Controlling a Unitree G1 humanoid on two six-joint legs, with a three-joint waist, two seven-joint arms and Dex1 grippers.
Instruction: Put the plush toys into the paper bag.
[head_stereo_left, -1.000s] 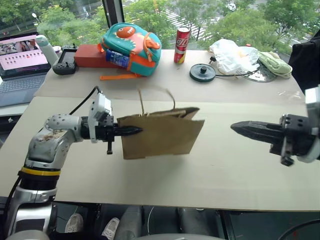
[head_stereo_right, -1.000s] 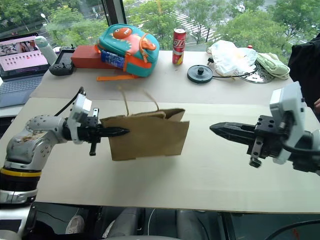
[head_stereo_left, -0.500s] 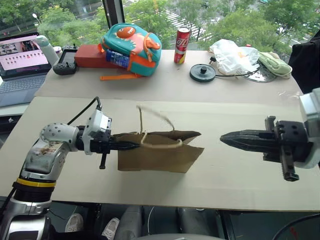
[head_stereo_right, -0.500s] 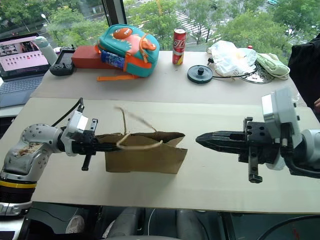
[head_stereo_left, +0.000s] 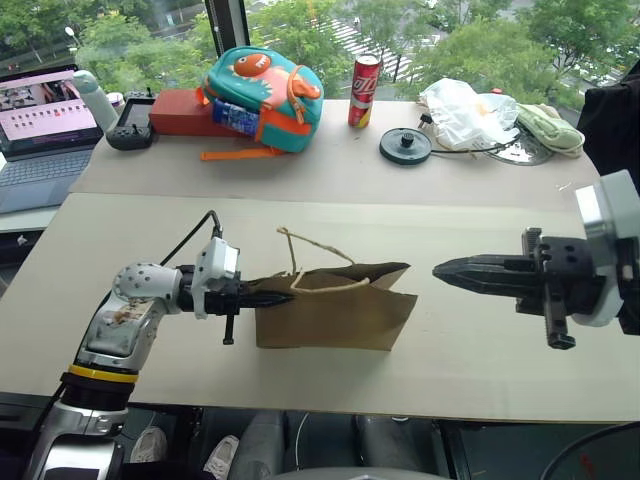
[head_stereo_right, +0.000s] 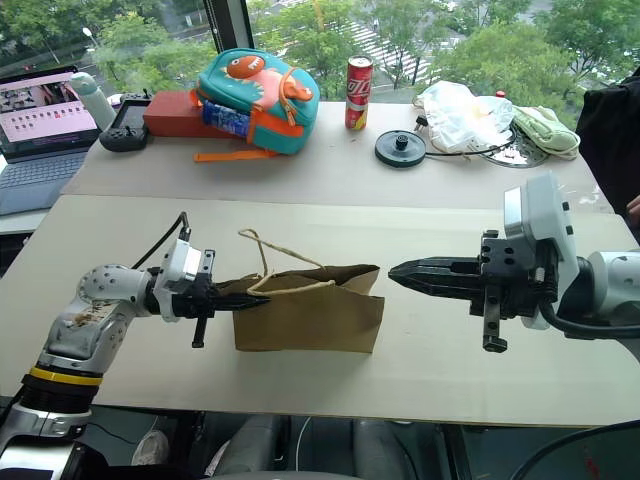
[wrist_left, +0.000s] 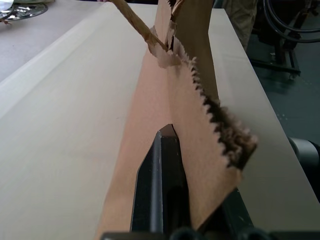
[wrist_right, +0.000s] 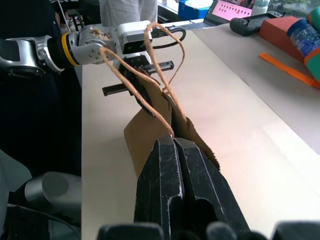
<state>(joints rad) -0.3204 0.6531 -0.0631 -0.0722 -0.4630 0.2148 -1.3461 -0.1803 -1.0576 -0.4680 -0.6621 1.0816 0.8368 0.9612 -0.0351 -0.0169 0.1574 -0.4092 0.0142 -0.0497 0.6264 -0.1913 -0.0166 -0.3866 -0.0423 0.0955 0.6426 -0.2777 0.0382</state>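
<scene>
The brown paper bag (head_stereo_left: 335, 315) stands on its long edge on the near part of the table, mouth up, with its cord handles (head_stereo_left: 310, 255) looping above it. My left gripper (head_stereo_left: 285, 297) is shut on the bag's left end; in the left wrist view a black finger (wrist_left: 162, 180) lies against the paper bag (wrist_left: 200, 100). My right gripper (head_stereo_left: 440, 269) is shut with nothing in it. It points level at the bag's right end from a short gap away. The plush toys are out of view.
Along the back of the table (head_stereo_left: 480, 340) sit a teal backpack (head_stereo_left: 262, 85), a red box (head_stereo_left: 180, 110), a red can (head_stereo_left: 364, 90), a black round disc (head_stereo_left: 405, 146), a white plastic bag (head_stereo_left: 460, 110) and a pale green cloth (head_stereo_left: 548, 125). A laptop (head_stereo_left: 40, 120) stands far left.
My left gripper has come down with the bag, from hanging in the air to the table top, and the handles have flopped over. The right gripper has moved a little toward the bag and turned slightly.
</scene>
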